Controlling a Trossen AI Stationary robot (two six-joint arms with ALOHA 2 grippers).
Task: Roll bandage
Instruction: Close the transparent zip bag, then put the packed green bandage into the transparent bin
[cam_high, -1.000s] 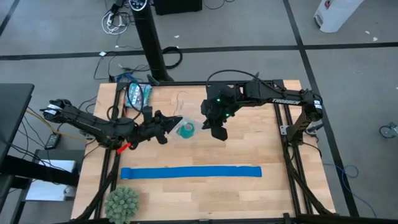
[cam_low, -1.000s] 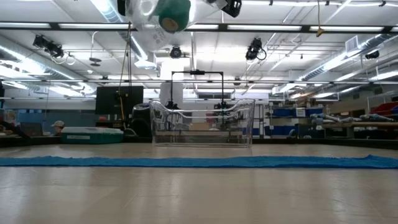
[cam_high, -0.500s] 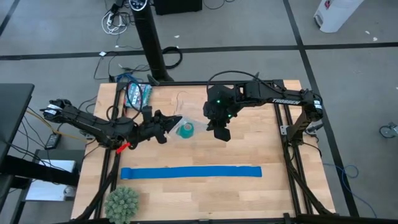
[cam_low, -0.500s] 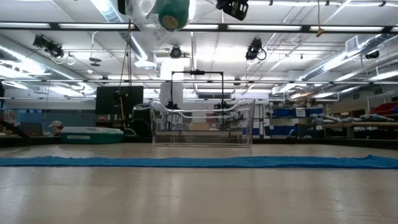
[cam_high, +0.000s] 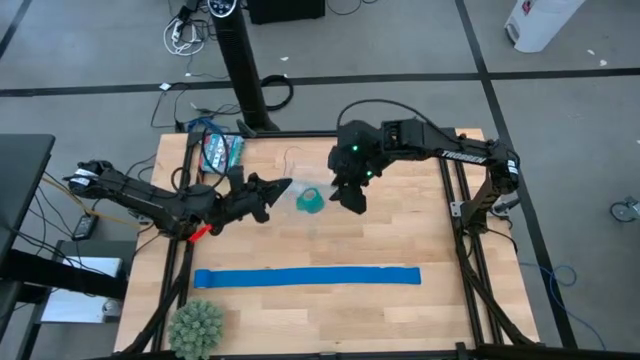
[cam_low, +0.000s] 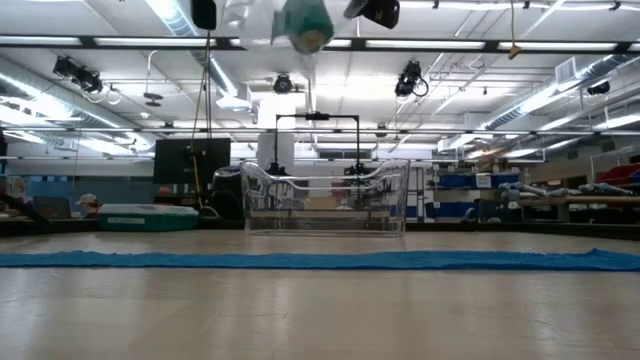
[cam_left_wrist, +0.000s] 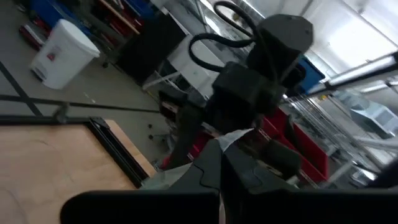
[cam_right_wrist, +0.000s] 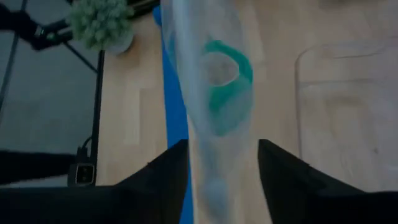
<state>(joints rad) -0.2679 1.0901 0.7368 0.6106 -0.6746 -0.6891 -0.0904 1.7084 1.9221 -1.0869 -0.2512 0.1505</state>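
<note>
Nearest the front edge of the tabletop stands a small spiky green plant, just in front of one end of the blue strip, which lies flat and straight across the wood. Beyond the blue strip, over its middle and lifted well clear of the wood, hangs a small teal roll, already wound, sitting inside a clear bag. The left gripper, beyond the strip's plant end, has its jaws closed on an edge of that bag and carries it in the air. On the other side of the roll, the right gripper has its jaws spread wide, with the bag running down between them; they do not appear to pinch it. Judging by this, the rolling of the blue strip is still to be done and the step in hand is the bagging or handover of the roll. The next move probably calls for the left arm to swing the bag across to the right gripper and let go of it there, still up in the air.
</note>
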